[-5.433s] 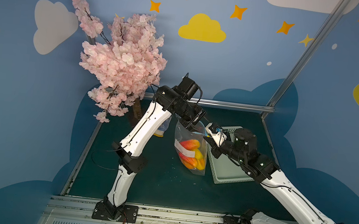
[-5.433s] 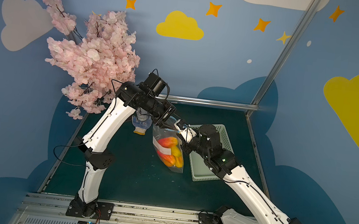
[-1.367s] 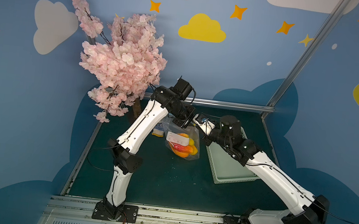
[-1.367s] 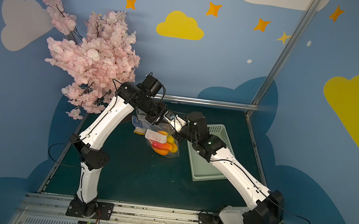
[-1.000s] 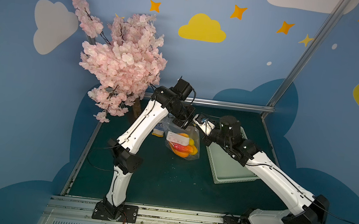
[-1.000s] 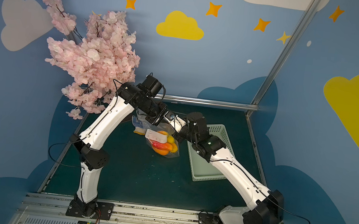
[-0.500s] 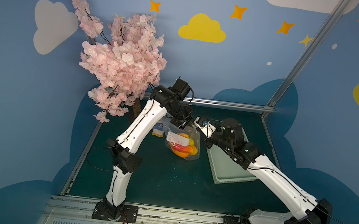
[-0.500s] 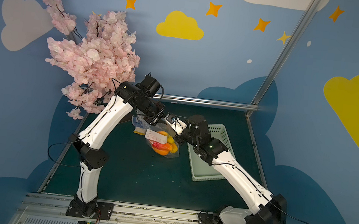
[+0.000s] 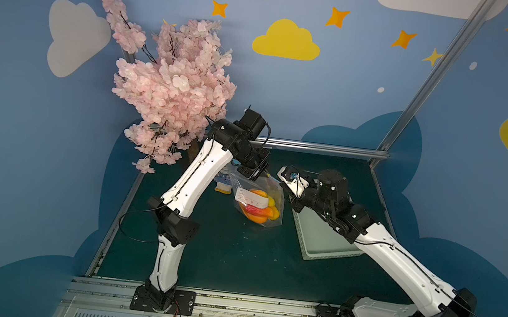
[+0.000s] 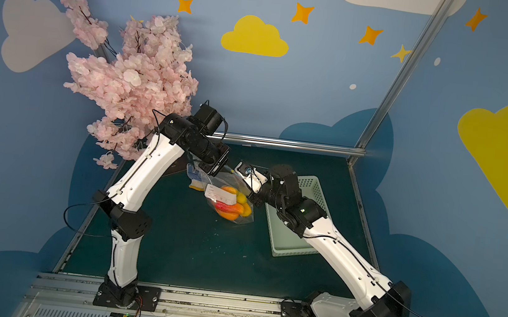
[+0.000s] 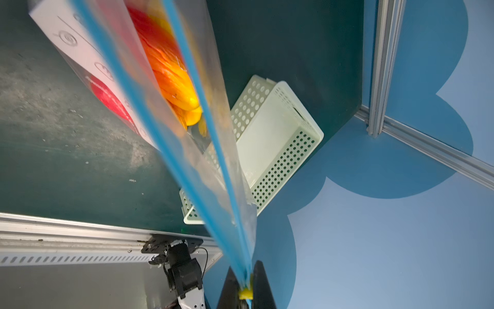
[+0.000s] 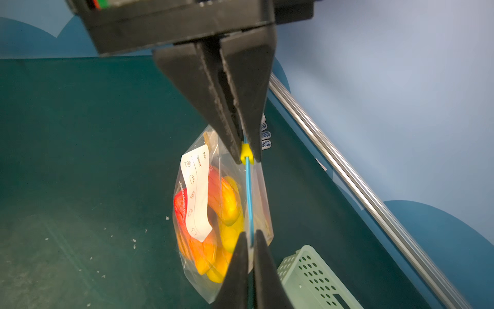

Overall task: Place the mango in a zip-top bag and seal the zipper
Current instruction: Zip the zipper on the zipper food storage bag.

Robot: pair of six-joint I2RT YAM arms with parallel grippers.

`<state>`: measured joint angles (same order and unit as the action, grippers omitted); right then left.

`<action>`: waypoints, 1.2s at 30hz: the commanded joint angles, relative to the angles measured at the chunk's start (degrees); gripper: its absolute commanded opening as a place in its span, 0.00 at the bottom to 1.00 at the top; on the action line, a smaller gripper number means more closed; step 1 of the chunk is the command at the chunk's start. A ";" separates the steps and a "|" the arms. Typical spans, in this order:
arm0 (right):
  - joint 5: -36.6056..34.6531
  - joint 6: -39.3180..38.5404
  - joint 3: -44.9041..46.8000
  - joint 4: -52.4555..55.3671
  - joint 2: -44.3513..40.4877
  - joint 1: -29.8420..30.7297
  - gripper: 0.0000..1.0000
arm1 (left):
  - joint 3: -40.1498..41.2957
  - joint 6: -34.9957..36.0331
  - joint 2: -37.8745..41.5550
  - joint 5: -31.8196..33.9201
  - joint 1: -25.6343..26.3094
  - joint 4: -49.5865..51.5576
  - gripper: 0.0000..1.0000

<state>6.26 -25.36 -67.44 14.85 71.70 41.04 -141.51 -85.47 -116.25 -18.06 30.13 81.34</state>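
Observation:
The clear zip-top bag (image 9: pixel 258 198) (image 10: pixel 228 202) rests on the green table with several red, orange and yellow mangoes inside, behind its white label. My left gripper (image 11: pixel 245 270) (image 12: pixel 247 157) is shut on the bag's mouth at the yellow slider (image 12: pixel 246 155), holding that corner up. The blue zipper (image 12: pixel 248 200) (image 11: pixel 211 128) runs from there to my right gripper (image 12: pixel 250 235) (image 9: pixel 282 173). Its jaws stand slightly apart, with the strip passing through the gap. In the left wrist view the two blue strips spread apart away from the slider.
A pale green perforated basket (image 9: pixel 318 238) (image 10: pixel 287 251) lies just right of the bag, under my right arm. A pink blossom tree (image 9: pixel 172 91) stands at the back left. Behind the bag lies a blue-dotted white and yellow item (image 9: pixel 224 182). Metal rails edge the table.
Since the oldest frames the bag has moved left and come down onto the table. Within the last second the right gripper's jaws have parted a little around the zipper; the left grip is unchanged.

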 commanded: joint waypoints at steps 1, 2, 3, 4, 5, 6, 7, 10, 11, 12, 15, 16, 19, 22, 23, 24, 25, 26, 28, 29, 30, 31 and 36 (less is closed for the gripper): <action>0.45 1.52 -2.11 0.65 0.97 0.13 0.40 | 0.78 -0.31 1.06 2.19 0.18 0.37 0.03; 0.33 1.70 -2.44 0.51 1.42 0.18 0.42 | 0.95 -0.35 1.04 2.07 0.32 0.31 0.03; 0.33 1.82 -3.05 0.85 1.97 0.25 0.43 | 1.06 -0.38 1.02 2.11 0.51 0.29 0.03; 0.42 1.82 -3.80 1.20 2.61 0.27 0.43 | 1.11 -0.44 1.09 2.08 0.55 0.16 0.03; 0.57 1.81 -4.39 1.32 2.97 0.27 0.42 | 1.23 -0.49 1.19 1.92 0.54 0.05 0.03; 0.74 1.82 -4.79 1.22 3.39 0.25 0.42 | 1.39 -0.57 1.20 1.83 0.54 -0.16 0.03; 0.94 1.81 -5.26 1.23 4.05 0.27 0.41 | 1.46 -0.65 1.21 1.89 0.63 -0.39 0.03; 1.42 2.03 -6.58 1.53 5.90 0.29 0.32 | 1.50 -0.88 1.22 1.70 0.81 -0.83 0.03; 1.47 2.18 -6.99 1.58 6.59 0.34 0.28 | 1.49 -0.99 1.30 1.72 0.83 -0.91 0.03; 1.56 2.31 -7.30 1.59 7.12 0.35 0.26 | 1.49 -1.01 1.37 1.72 0.89 -0.92 0.03; 1.82 2.61 -7.91 1.74 8.03 0.35 0.23 | 1.50 -0.97 1.46 1.73 0.90 -0.88 0.03; 1.59 2.70 -7.90 1.78 8.13 0.38 0.23 | 1.48 -0.94 1.62 1.71 0.90 -0.88 0.03; 1.30 3.10 -7.56 1.43 8.35 0.35 0.24 | 1.50 -0.84 1.64 1.80 0.90 -1.01 0.03; 1.12 3.54 -7.30 0.83 8.36 0.36 0.22 | 1.50 -0.73 1.55 1.54 0.90 -1.16 0.03; 1.10 3.60 -7.31 0.57 8.37 0.32 0.14 | 1.42 -0.80 1.47 1.45 0.97 -1.18 0.03; 1.27 3.63 -7.40 0.32 8.34 0.27 0.05 | 1.44 -0.79 1.46 1.37 1.05 -1.27 0.03; 1.46 3.62 -7.51 0.12 8.37 0.26 0.00 | 1.42 -0.76 1.46 1.24 1.07 -1.20 0.03; 1.71 3.57 -7.47 -0.09 8.27 0.27 0.00 | 1.42 -0.74 1.44 1.22 1.07 -1.20 0.03; 1.48 3.42 -7.45 0.05 7.93 0.29 0.00 | 1.41 -0.41 1.48 1.73 0.91 -0.77 0.03; 1.09 3.33 -7.27 0.24 7.59 0.23 0.00 | 1.33 -0.05 1.59 2.08 0.69 -0.56 0.03; 0.34 3.16 -6.79 0.26 6.98 0.27 0.00 | 1.33 0.27 1.73 2.58 0.42 -0.03 0.03; -0.08 3.12 -6.16 0.21 6.15 0.18 0.00 | 1.53 0.45 1.88 2.59 0.09 0.21 0.03; -1.21 2.57 -3.40 0.92 2.04 -0.19 0.00 | 3.69 2.45 2.95 4.32 -2.44 -0.03 0.03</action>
<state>6.37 -22.52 -71.68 15.35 77.58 41.08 -138.82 -85.08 -115.18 -17.02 30.17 79.70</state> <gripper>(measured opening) 0.048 0.070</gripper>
